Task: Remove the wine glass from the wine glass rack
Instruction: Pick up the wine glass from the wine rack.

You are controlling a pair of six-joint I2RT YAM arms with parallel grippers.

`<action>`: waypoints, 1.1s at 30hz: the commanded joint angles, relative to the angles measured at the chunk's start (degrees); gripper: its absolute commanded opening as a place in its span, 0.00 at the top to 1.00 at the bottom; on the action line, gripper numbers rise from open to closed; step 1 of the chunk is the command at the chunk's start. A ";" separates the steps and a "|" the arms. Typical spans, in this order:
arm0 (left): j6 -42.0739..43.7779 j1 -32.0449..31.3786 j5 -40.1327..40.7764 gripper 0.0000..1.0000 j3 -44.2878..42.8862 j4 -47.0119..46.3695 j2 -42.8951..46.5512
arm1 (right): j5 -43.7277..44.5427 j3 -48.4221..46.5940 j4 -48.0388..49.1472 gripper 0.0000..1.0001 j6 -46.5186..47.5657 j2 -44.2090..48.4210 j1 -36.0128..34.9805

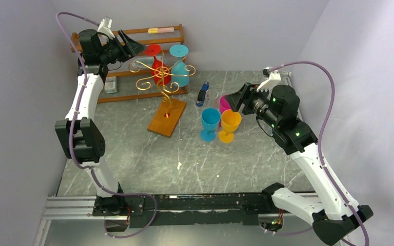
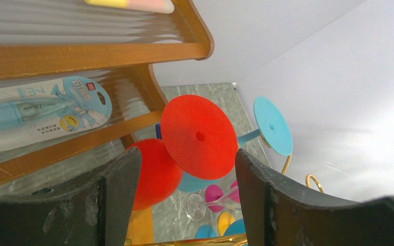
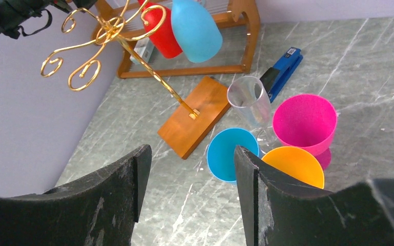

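The wine glass rack (image 1: 166, 115), gold scrolls on an orange-brown base, holds two wine glasses upside down: a red one (image 1: 159, 69) and a cyan one (image 1: 180, 72). My left gripper (image 1: 136, 48) is up at rack-top height, just left of the red glass's foot. In the left wrist view that red foot (image 2: 199, 136) fills the gap ahead of my open left gripper (image 2: 187, 159), with the red bowl (image 2: 156, 174) lower left and the cyan foot (image 2: 272, 125) to the right. My right gripper (image 3: 190, 154) hangs open and empty over the table, beside the standing cups.
A brown slatted shelf (image 1: 133, 36) stands behind the rack against the wall. Blue (image 1: 210, 123), orange (image 1: 230, 124), pink (image 1: 224, 104) and clear (image 1: 211, 95) glasses stand upright right of the rack base, with a blue stapler (image 1: 202, 95) beside them.
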State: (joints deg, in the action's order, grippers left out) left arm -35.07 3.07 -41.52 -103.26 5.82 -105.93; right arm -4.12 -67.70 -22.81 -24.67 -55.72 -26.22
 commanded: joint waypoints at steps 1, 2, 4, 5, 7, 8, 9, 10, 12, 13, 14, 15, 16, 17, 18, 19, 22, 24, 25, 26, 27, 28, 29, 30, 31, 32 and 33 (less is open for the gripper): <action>-1.31 -0.73 -2.59 0.30 -0.57 -1.80 -2.73 | 0.12 0.50 0.55 0.36 -0.63 0.43 0.31; -1.31 -0.84 -2.54 0.31 -1.02 -1.31 -3.23 | 0.20 0.27 0.18 0.36 -0.64 0.51 0.37; -1.80 -1.04 -2.27 0.33 -1.11 -1.68 -3.87 | 0.61 0.33 -0.24 0.36 -0.73 0.96 0.33; -2.07 -1.13 -2.13 0.34 -1.03 -2.08 -4.00 | 0.91 0.49 -0.28 0.36 -0.73 1.37 0.37; -2.56 -1.14 -1.74 0.36 -0.78 -2.65 -4.03 | 1.59 1.04 -0.21 0.36 -0.73 2.13 0.34; -2.85 -1.14 -1.46 0.38 -0.59 -2.98 -4.10 | 1.79 1.23 -0.21 0.36 -0.73 2.48 0.37; -3.33 -1.14 -1.49 0.41 -0.48 -3.52 -4.23 | 1.97 1.42 -0.22 0.36 -0.66 2.68 0.38; -4.18 -1.14 -1.93 0.43 -0.34 -4.92 -4.46 | 2.07 1.47 -0.16 0.36 -0.65 2.76 0.36; -6.62 -1.14 -3.38 0.47 0.10 -7.85 -4.99 | 2.18 1.43 -0.27 0.36 -0.73 2.66 0.29; -7.85 -1.14 -3.96 0.47 0.43 -9.32 -5.19 | 2.19 1.31 -0.46 0.36 -0.87 2.45 0.37; -9.04 -1.18 -4.35 0.48 0.96 -10.63 -5.13 | 2.11 1.22 -0.48 0.36 -0.99 2.26 0.33; -9.96 -1.14 -4.44 0.49 1.43 -11.79 -5.04 | 1.98 1.17 -0.64 0.36 -1.14 2.02 0.33; -10.65 -1.14 -4.59 0.50 1.86 -12.52 -4.91 | 1.89 1.26 -0.56 0.36 -1.24 1.84 0.33; -11.23 -1.14 -4.85 0.52 2.25 -13.33 -4.95 | 1.72 1.34 -0.49 0.36 -1.41 1.66 0.36; -11.82 -1.14 -5.12 0.53 2.51 -13.98 -5.05 | 1.67 1.42 -0.42 0.36 -1.57 1.47 0.38; -12.40 -1.14 -5.43 0.56 2.68 -14.45 -5.27 | 1.54 1.51 -0.41 0.36 -1.62 1.29 0.34; -13.33 -1.09 -6.66 0.65 2.54 -14.51 -6.15 | 1.29 1.53 -0.39 0.36 -1.55 0.90 0.35; -14.35 -0.96 -7.07 0.69 3.09 -15.63 -6.24 | 1.39 1.52 -0.63 0.36 -1.45 0.80 0.32; -15.16 -0.94 -6.97 0.70 3.60 -16.71 -6.08 | 1.54 1.61 -0.63 0.36 -1.44 0.86 0.37; -15.97 -0.96 -7.07 0.72 4.00 -17.66 -5.97 | 1.63 1.75 -0.55 0.36 -1.41 0.92 0.38; -16.82 -0.92 -7.27 0.75 4.32 -18.67 -5.96 | 1.66 1.86 -0.48 0.36 -1.41 1.02 0.38; -17.61 -0.91 -7.53 0.78 4.61 -19.42 -5.96 | 1.59 1.94 -0.44 0.36 -1.38 1.11 0.35; -17.92 -0.96 -7.46 0.84 4.72 -19.56 -5.91 | 1.57 1.98 -0.36 0.36 -1.23 1.14 0.37; -18.24 -0.96 -7.44 0.88 4.93 -19.80 -5.87 | 1.57 2.04 -0.39 0.36 -1.23 1.21 0.33; -18.71 -0.96 -7.44 0.91 5.30 -20.11 -5.75 | 1.65 2.11 -0.47 0.36 -1.14 1.27 0.36; -19.44 -0.88 -7.17 0.94 5.80 -20.64 -5.51 | 1.78 2.25 -0.53 0.36 -1.07 1.33 0.36; -20.47 -0.88 -6.89 0.95 6.62 -21.63 -5.21 | 1.87 2.43 -0.57 0.36 -1.02 1.40 0.35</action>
State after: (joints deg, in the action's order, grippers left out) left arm -52.93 2.26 -46.98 -99.57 -12.84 -111.28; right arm -2.59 -66.30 -22.68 -25.78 -55.02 -26.20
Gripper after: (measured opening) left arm 0.093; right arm 0.642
